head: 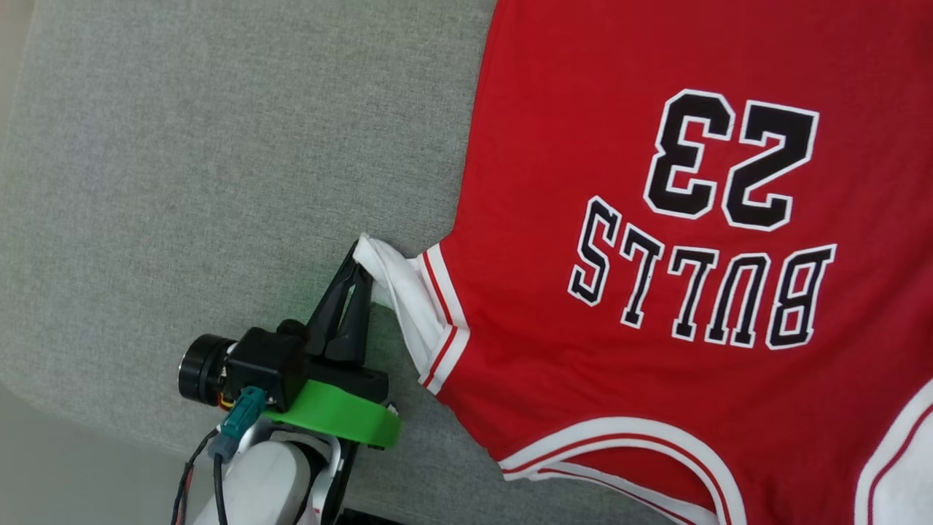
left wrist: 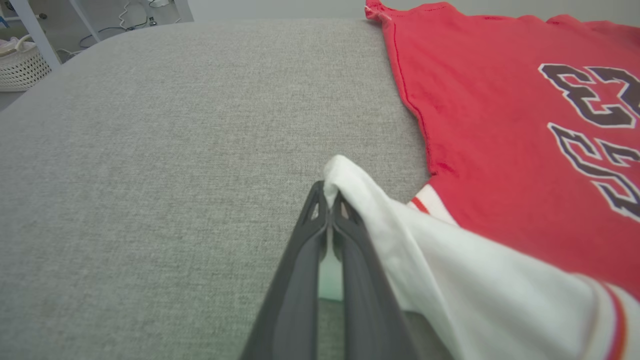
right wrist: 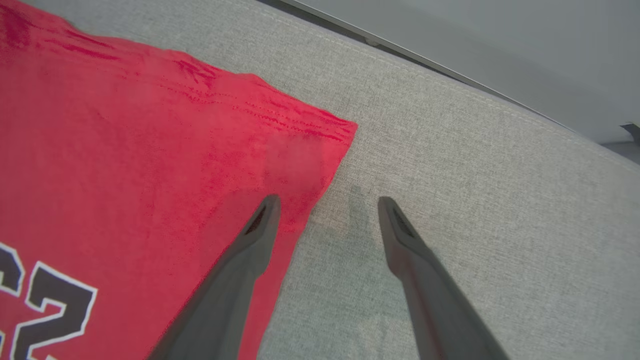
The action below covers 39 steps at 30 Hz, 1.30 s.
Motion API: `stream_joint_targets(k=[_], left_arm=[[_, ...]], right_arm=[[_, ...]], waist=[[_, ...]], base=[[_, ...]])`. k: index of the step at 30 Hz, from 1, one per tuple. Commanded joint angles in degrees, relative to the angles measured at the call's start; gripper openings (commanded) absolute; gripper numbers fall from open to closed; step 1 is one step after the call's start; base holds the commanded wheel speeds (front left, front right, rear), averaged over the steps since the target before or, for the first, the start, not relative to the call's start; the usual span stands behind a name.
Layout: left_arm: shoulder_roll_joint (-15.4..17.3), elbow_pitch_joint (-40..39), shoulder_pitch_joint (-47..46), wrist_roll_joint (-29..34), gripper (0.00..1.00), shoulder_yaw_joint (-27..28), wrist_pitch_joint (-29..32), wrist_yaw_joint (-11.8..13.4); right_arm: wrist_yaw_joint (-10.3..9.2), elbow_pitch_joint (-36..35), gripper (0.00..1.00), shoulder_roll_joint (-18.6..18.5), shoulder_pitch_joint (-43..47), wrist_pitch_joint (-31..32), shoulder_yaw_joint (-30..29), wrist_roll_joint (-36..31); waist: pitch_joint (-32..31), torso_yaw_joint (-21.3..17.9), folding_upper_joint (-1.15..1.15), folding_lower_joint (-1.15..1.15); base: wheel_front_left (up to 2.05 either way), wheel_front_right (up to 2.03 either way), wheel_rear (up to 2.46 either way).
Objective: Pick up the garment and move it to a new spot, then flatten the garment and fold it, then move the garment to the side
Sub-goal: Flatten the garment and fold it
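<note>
The red garment [head: 656, 219] lies spread on the grey cushion [head: 219, 182], its black 23 and lettering upside down in the head view. Its white sleeve [head: 397, 288] is pulled out to the left. My left gripper [head: 357, 264] is shut on the tip of that sleeve [left wrist: 380, 225], lifting it slightly; in the left wrist view the fingers [left wrist: 327, 200] pinch the white cloth. In the right wrist view my right gripper [right wrist: 325, 200] stands open over the garment's [right wrist: 125, 175] side edge near a bottom corner, one finger above red cloth, the other above bare cushion.
The grey cushion [left wrist: 150, 175] stretches wide to the left of the garment. A white woven basket [left wrist: 20, 65] and cables lie on the floor beyond the cushion's far edge. A pale wall or floor [right wrist: 500, 50] borders the cushion.
</note>
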Motion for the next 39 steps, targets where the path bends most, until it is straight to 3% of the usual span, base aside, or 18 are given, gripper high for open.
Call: stream_joint_targets(k=[1, 10, 11, 12, 25, 33, 39], left_arm=[[-1.0, -0.2, -1.4, 0.7, 0.0, 0.2, -0.3, -0.6], [-4.5, 1.7, -1.8, 3.0, 0.0, 2.0, -0.3, -3.4], [-4.8, 2.0, -1.7, 3.2, 0.0, 2.3, -0.3, -3.7], [-5.0, 2.2, -1.7, 3.4, 0.0, 2.5, -0.3, -4.0], [-6.3, 4.8, 1.4, 5.0, 0.0, 7.6, -0.3, -6.8], [-5.6, 7.2, 5.0, 5.9, 0.0, 10.0, -0.3, -7.4], [-4.9, 8.5, 8.0, 5.9, 0.0, 11.6, -0.3, -7.3]], right_arm=[[-0.04, 1.1, 1.0, 0.0, -1.1, -0.2, 0.3, -1.2], [-0.04, 6.7, 1.0, -1.1, 4.5, 0.3, 2.5, -1.2], [-0.04, 6.9, 0.69, -1.6, 5.2, 0.3, 2.4, -0.9], [-0.04, 6.8, 0.0, -2.1, 5.6, -0.1, 2.4, -0.8], [-0.04, 3.9, 0.0, -3.5, 4.5, -8.4, 4.0, 1.6], [-0.04, -0.6, 0.0, -9.7, 10.9, -17.6, 8.1, 7.3], [-0.04, -6.6, 0.0, -15.1, 22.1, -23.4, 9.4, 10.4]], waist=[[5.2, 4.4, 0.0, -0.01], [6.6, 5.3, 0.0, -0.01], [6.4, 5.2, 0.0, -0.01], [6.3, 5.1, 0.0, -0.01], [-1.6, 1.2, 0.0, -0.01], [-9.9, -1.9, 0.0, -0.01], [-14.6, -4.9, 0.0, -0.01]], base=[[0.0, 0.0, 0.0], [0.0, 0.0, 0.0], [0.0, 0.0, 0.0], [0.0, 0.0, 0.0], [0.0, 0.0, 0.0], [0.0, 0.0, 0.0], [0.0, 0.0, 0.0]])
